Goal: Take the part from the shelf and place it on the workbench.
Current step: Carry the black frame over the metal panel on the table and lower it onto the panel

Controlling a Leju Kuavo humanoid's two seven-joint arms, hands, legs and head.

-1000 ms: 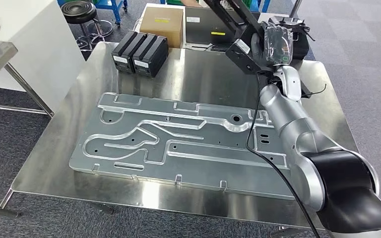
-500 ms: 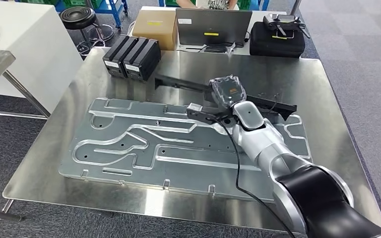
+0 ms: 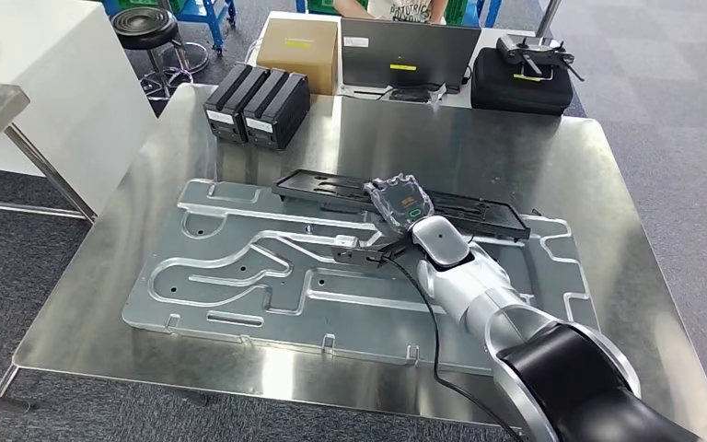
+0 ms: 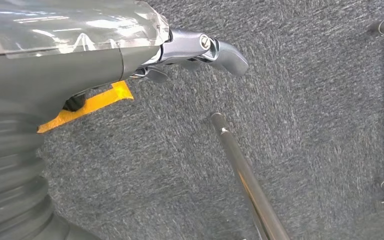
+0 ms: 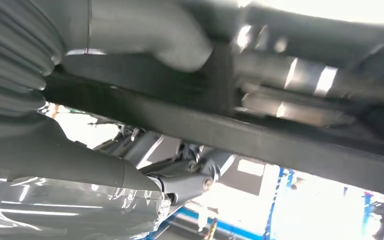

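Note:
The long black part [image 3: 479, 214] lies low and nearly flat across the far edge of the big aluminium plate [image 3: 239, 267] on the steel workbench [image 3: 515, 138]. My right hand [image 3: 399, 202] grips the part near its middle, under a clear plastic cover. In the right wrist view the thumb [image 5: 145, 30] presses on the black part [image 5: 230, 130]. Whether the part rests fully on the plate I cannot tell. My left hand [image 4: 130, 45] hangs over grey carpet with a finger stretched out and nothing in it.
Two black boxes [image 3: 256, 103] stand at the bench's far left. Behind the bench are a cardboard box [image 3: 301, 51], a laptop [image 3: 410, 53] and a black case [image 3: 523, 78]. A stool [image 3: 145, 20] and a white cabinet [image 3: 46, 83] stand to the left. A person stands behind the laptop.
My right arm has brought the black part down from high above the bench's far side and turned it flat onto the plate's far edge. The camera has shifted slightly.

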